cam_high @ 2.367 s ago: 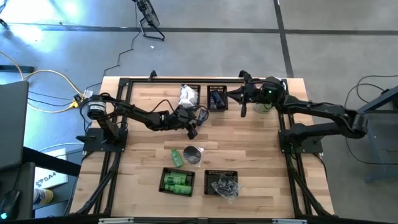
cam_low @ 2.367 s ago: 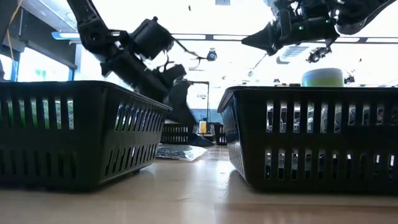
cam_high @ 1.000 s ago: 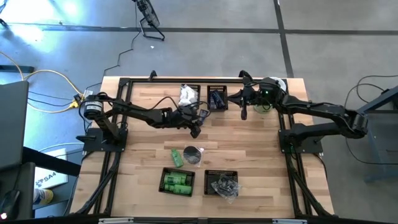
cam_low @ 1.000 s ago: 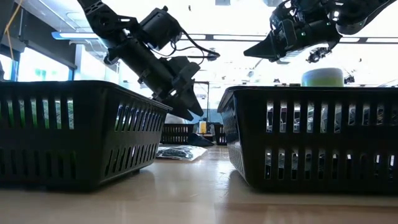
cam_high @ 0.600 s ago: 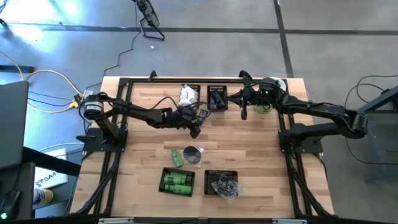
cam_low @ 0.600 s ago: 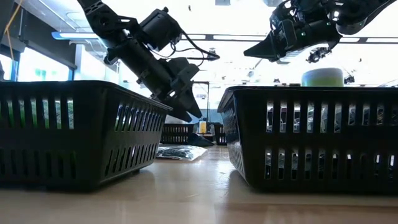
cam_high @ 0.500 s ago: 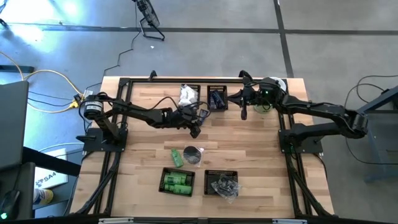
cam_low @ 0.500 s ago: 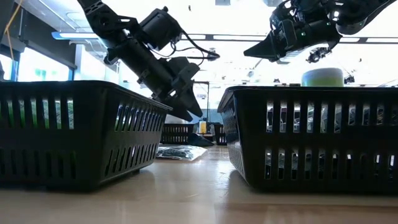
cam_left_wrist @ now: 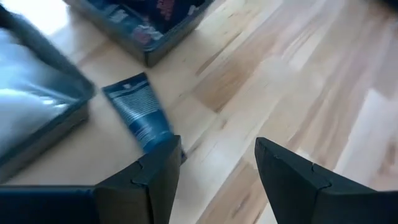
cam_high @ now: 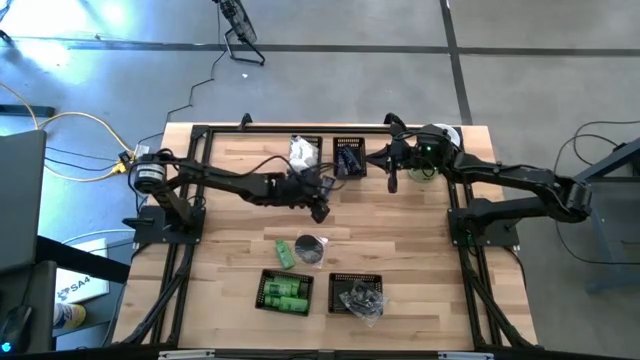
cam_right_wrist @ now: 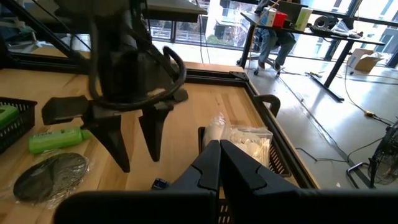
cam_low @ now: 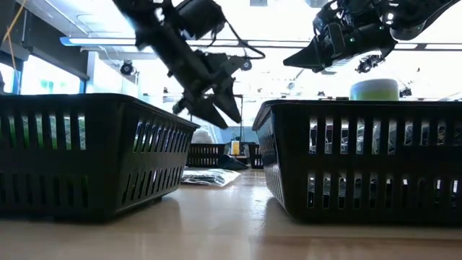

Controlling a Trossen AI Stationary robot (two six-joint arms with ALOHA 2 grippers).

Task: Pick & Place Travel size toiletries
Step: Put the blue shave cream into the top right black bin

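- Beside the dark-item basket [cam_high: 349, 158] at the far side of the table [cam_high: 420, 250], the left gripper [cam_high: 320, 212] hangs above bare wood with its fingers parted and nothing between them.
- Left wrist view: a blue tube [cam_left_wrist: 138, 116] lies flat on the table, just outside that basket [cam_left_wrist: 140, 28] and between it and the white-packet basket [cam_high: 304, 152]; one finger [cam_left_wrist: 149, 174] sits just beside the tube's end.
- Right gripper [cam_high: 391, 178] waits on the other side of the dark-item basket, raised, fingers pressed together and empty.
- Other toiletries: a green tube [cam_high: 284, 252] and a wrapped grey disc [cam_high: 311, 249] lie loose nearer the front of the table from that basket; green bottles fill the near left basket [cam_high: 285, 293], clear-wrapped pieces the near right basket [cam_high: 358, 296].
- Judgement: the step in hand appears to be picking up the blue tube for the dark-item basket.
- Recommendation: centre the parted fingers across the tube's width, not its length, then descend straight until the tips nearly meet the wood.
- Risk: the tube lies close to both basket walls; a skewed approach could catch a rim or push the tube away.
- Close gently; the tube looks soft.
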